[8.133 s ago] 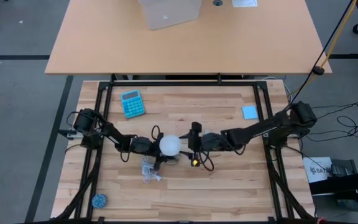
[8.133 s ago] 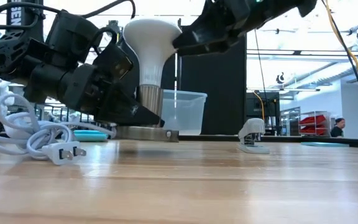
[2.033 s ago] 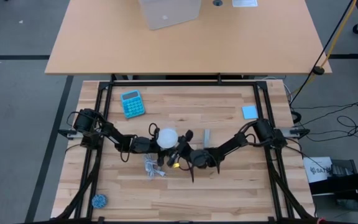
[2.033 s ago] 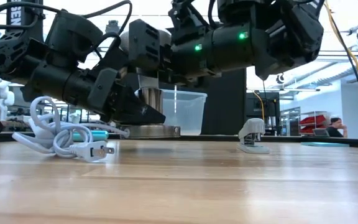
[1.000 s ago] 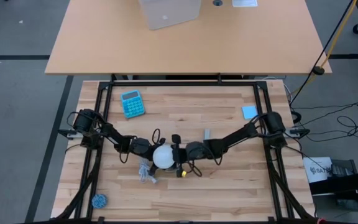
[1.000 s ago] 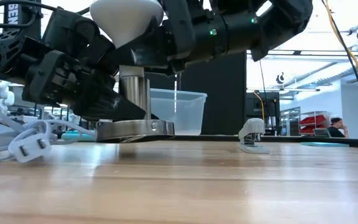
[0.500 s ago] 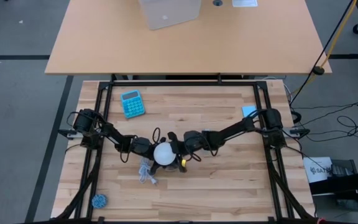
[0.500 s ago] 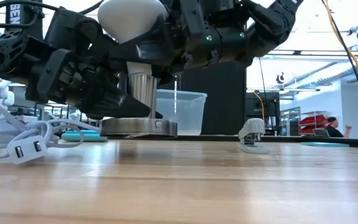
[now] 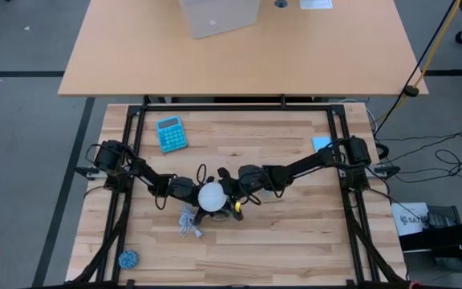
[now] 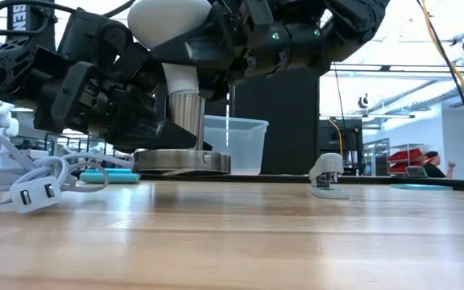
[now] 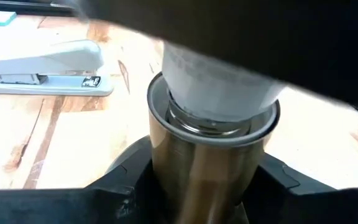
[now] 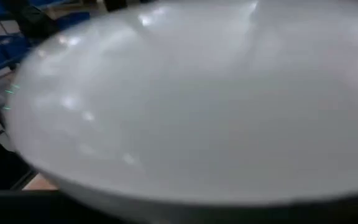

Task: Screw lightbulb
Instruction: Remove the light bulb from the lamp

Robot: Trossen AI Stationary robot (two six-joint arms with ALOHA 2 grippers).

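The white lightbulb (image 9: 210, 197) stands upright, dome up, with its silvery screw base (image 10: 187, 107) in the tube of the metallic socket (image 10: 182, 160), whose disc is held just above the wooden table. My left gripper (image 9: 195, 193) comes from the table's left and is shut on the socket tube (image 11: 207, 168). My right gripper (image 9: 225, 194) comes from the right and is opening around the bulb's wide upper part (image 10: 176, 24). The bulb fills the right wrist view (image 12: 185, 106), which hides that gripper's fingers there. My left gripper pinches the socket's upright metal tube (image 11: 166, 174) between its two fingers (image 11: 126, 183), one on each side, coming level from the table's left. The socket's disc base hangs just above the table. My right gripper is opening around the bulb's wide cone below the dome (image 10: 204, 56), coming from the table's right and slanting down. The bulb stands upright in the socket; the exact contact is hidden by the gripper.
The socket's white cord and plug (image 9: 188, 222) lie coiled near the bulb on its near side. A blue calculator (image 9: 171, 133) lies at the far left, a blue pad (image 9: 321, 144) at the far right, a blue ball (image 9: 127, 258) near left, a grey stapler (image 10: 327, 177) right of the socket.
My right arm has swung a little toward the table's left, and its gripper has turned around the bulb. The bulb and socket have shifted slightly toward the near edge with both grippers staying at them. The plug has slid a little along the table.
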